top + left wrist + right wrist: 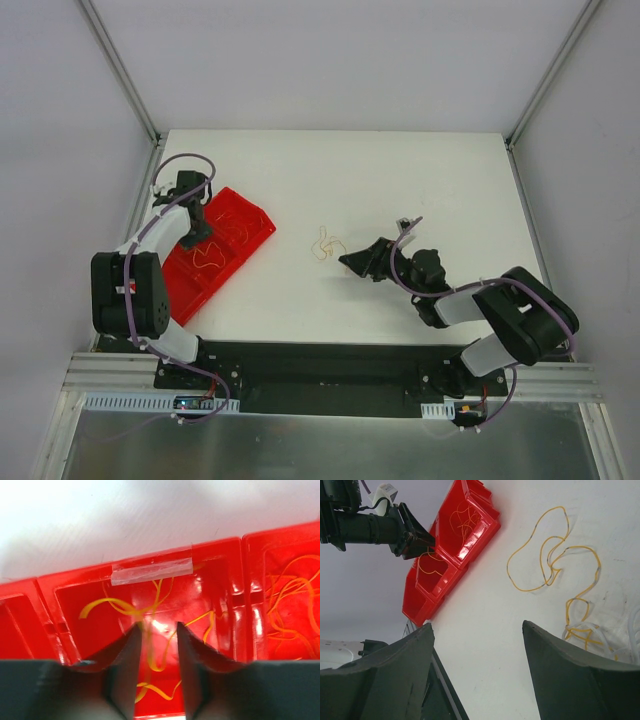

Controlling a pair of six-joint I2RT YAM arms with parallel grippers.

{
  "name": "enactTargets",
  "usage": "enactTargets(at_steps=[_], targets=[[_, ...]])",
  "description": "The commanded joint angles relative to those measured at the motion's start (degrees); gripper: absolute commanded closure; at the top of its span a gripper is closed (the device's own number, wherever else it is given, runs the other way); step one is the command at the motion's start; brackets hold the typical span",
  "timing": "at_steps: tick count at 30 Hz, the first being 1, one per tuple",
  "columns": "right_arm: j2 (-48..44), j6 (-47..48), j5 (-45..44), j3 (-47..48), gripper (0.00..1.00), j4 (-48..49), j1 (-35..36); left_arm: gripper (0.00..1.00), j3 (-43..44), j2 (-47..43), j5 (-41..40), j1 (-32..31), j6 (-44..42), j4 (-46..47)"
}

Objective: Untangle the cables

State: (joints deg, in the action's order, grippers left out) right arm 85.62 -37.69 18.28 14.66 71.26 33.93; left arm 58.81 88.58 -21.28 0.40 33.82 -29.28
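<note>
A small clump of thin yellow and whitish cables (325, 245) lies on the white table, just left of my right gripper (351, 260). In the right wrist view the yellow loops (555, 555) and whitish strands (592, 630) lie up and to the right of the open, empty right gripper (476, 625). My left gripper (196, 230) hangs over the red tray (255, 215). In the left wrist view the left gripper (157, 627) is open over the middle compartment, with loose yellow cables (107, 602) lying under and between its fingers. Orange cables (292, 595) fill the compartment to the right.
The red tray (470, 535) has three compartments and lies at an angle at the table's left edge; a strip of clear tape (151, 571) sits on its rim. The left arm (370, 527) shows above the tray in the right wrist view. The black base rail (320, 365) runs along the near edge.
</note>
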Motion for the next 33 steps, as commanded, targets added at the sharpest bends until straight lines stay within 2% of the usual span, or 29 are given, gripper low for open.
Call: enactTargets(at_steps=[1, 3, 6, 11, 17, 21, 24, 29, 33], targets=[[0.42, -0.45, 0.96, 1.17, 0.26, 4.59, -0.36, 0.41, 1.93, -3.39, -2.36, -0.23, 0.01, -1.83], [0.24, -0.28, 0.88, 1.17, 0.26, 4.15, -0.36, 0.17, 0.35, -7.34, -2.8, -1.98, 1.33, -2.27], [-0.28, -0.1, 0.61, 1.25, 0.26, 2.66, -0.36, 0.02, -1.5, -13.67, -0.01, -2.86, 2.47, -2.63], [-0.28, -0.1, 0.18, 3.79, 0.26, -3.66, -0.36, 0.01, 0.51, -20.89, 2.2, -9.53, 0.99, -2.98], [-0.81, 0.16, -2.2, 8.8, 0.26, -17.18, -0.18, 0.06, 8.33, -15.82, 14.4, -19.02, -2.35, -0.35], [1.64, 2.09, -3.25, 17.14, 0.27, -32.2, 1.22, 0.1, 12.11, -9.93, 16.79, -24.83, -5.78, 1.59], [4.89, 5.51, -4.3, 26.18, 0.29, -44.77, 3.24, 0.12, 11.43, -9.03, 17.06, -27.12, -9.29, 3.69], [11.39, 13.24, -9.22, 43.58, 0.27, -72.79, 6.32, 0.12, 4.05, -14.82, 15.65, -27.3, -11.86, 8.09], [18.25, 19.31, -10.02, 55.98, 0.25, -86.35, 6.93, 0.12, 3.77, -20.36, 14.7, -27.91, -12.55, 9.06]])
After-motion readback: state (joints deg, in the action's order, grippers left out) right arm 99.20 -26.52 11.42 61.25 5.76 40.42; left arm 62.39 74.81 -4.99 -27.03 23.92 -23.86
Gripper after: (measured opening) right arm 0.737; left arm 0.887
